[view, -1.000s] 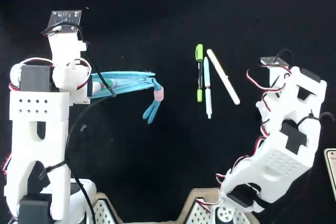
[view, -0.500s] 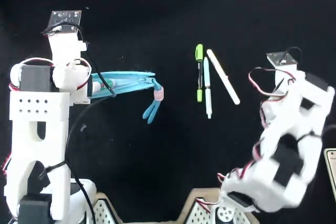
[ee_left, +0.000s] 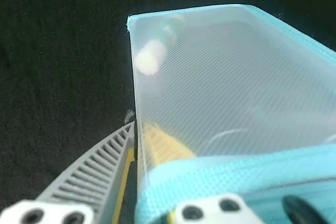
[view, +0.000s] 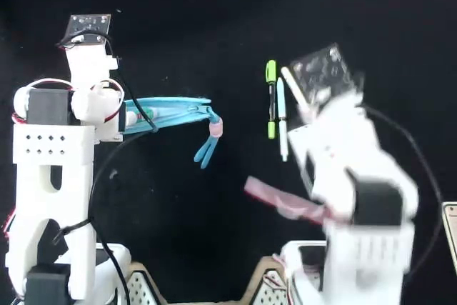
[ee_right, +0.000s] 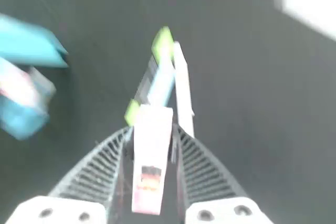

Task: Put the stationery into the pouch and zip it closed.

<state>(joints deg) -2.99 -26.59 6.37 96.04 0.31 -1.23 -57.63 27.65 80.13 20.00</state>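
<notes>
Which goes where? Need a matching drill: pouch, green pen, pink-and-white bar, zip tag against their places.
Things:
1 pouch
2 green pen
3 pink-and-white bar
4 zip tag

Places:
A between the fingers of the right tool
B clamped in the left tool
C lying on the table, next to the blue pen
D at the pouch's free end

Pairs: 1-B, 2-C, 3-A, 4-D

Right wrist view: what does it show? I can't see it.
The pincer holds a white and pink thing, too blurred to name. Past it, three pens lie side by side on the dark table, with a blue pouch off to one side.
</notes>
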